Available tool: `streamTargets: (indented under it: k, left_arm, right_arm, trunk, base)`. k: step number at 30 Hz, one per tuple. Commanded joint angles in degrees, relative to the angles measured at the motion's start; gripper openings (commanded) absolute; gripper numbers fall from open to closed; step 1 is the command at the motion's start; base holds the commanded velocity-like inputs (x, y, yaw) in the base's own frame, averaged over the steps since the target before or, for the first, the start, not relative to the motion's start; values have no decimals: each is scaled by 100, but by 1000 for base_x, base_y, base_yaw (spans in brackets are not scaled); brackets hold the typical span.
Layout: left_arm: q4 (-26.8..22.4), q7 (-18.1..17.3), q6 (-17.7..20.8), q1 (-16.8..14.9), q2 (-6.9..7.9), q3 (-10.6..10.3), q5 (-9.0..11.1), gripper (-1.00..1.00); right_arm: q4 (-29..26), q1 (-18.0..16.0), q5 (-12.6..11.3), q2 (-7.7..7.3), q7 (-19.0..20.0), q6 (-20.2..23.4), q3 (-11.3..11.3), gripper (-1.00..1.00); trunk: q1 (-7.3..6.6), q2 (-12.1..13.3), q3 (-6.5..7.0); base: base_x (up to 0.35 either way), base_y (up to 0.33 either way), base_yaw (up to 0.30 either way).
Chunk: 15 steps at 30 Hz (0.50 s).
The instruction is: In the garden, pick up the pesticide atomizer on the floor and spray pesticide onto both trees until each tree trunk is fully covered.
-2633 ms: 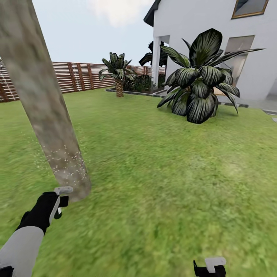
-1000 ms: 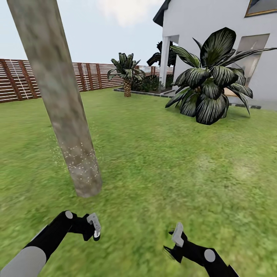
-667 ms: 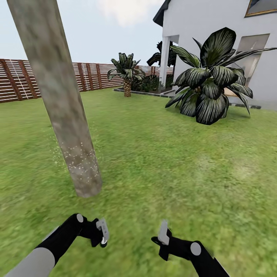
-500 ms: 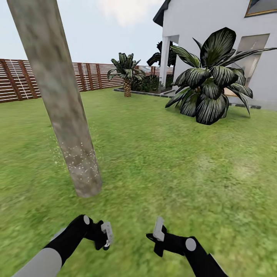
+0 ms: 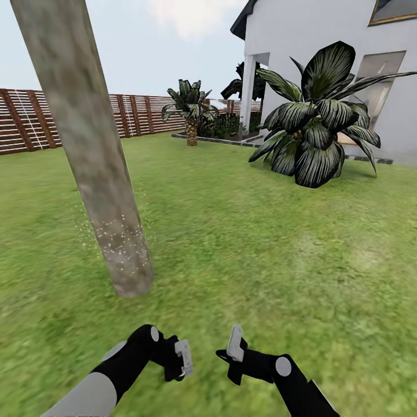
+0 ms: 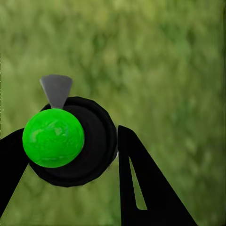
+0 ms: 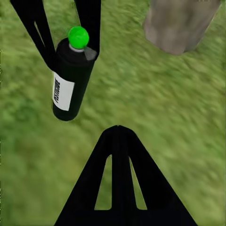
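A garden scene seen from the robot's head, looking down over both arms onto a green lawn.

At far left a brown slatted fence runs along the lawn's far edge. Just right of it, a thick pale grey-brown tree trunk leans slightly, its lower part speckled with fine white dots.

Low in the foreground, the left gripper is closed around the pesticide atomizer, a small dark bottle with a white label and, here, a bright green top. The bottle hangs in the air above the grass, near the trunk's base. In the left wrist view, the green top sits between the fingers.

Just right of it, the right gripper faces the left one, close but apart. Its jaws look empty; whether they are spread or closed I cannot tell.

Farther right stand a broad-leaved dark plant and a white house.

Risks, as a judgement: the two grippers could collide, jarring the bottle loose onto the grass. The nozzle's direction is unclear, so spray could miss the trunk's bare upper part.
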Motion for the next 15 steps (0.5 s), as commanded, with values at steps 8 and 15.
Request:
streamTargets:
  k: [8,15]
  left_arm:
    - [-43,16,10,-13,-99,7,-6,-100]
    - [-22,16,1,-12,-223,4,0,-100]
  right_arm:
    - [0,-3,1,179,3,-4,0,-100]
    - [0,-4,0,183,1,-9,20,-100]
  trunk:
    - [0,0,0]
    - [0,0,0]
  base:
    - [0,0,0]
    - [0,0,0]
